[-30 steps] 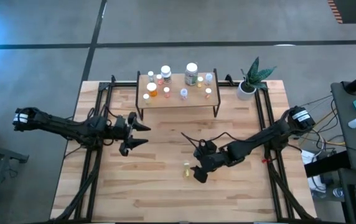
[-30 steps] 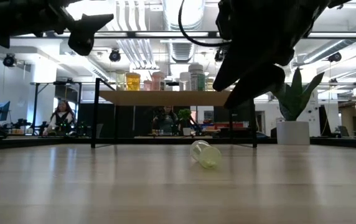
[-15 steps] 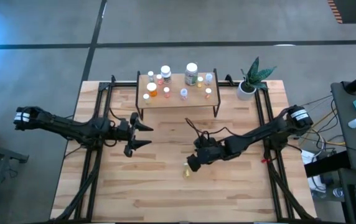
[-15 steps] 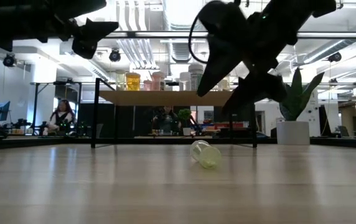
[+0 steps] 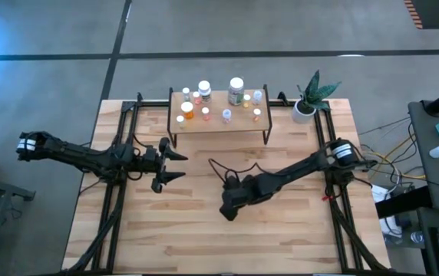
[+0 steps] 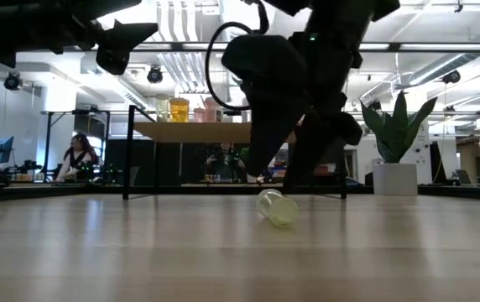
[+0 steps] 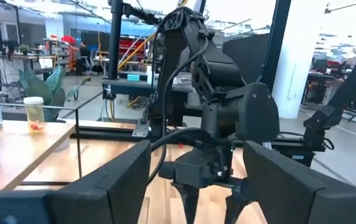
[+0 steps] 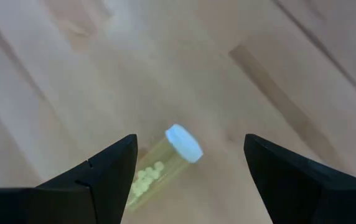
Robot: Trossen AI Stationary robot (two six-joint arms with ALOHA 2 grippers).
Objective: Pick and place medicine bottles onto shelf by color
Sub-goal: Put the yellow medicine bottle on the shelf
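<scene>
A yellow medicine bottle (image 8: 156, 171) with a white cap (image 8: 184, 142) lies on its side on the table (image 6: 278, 207). My right gripper (image 8: 189, 148) hangs open just above it, pointing steeply down, one finger on each side and touching nothing. From above, this gripper (image 5: 227, 208) hides the bottle. The shelf (image 5: 219, 121) stands on black legs at the table's far edge and carries several bottles. My left gripper (image 5: 176, 166) waits open and level over the table's left half, well above the wood.
A potted plant (image 5: 310, 100) stands at the far right beside the shelf. Black frame rails (image 5: 120, 192) run along both sides of the table. Bare wood (image 5: 204, 245) lies between the arms and toward the near edge.
My right gripper has moved toward the table's left and come over the yellow bottle, tipping steeply downward and rolling as it went. The bottle has stayed where it lay.
</scene>
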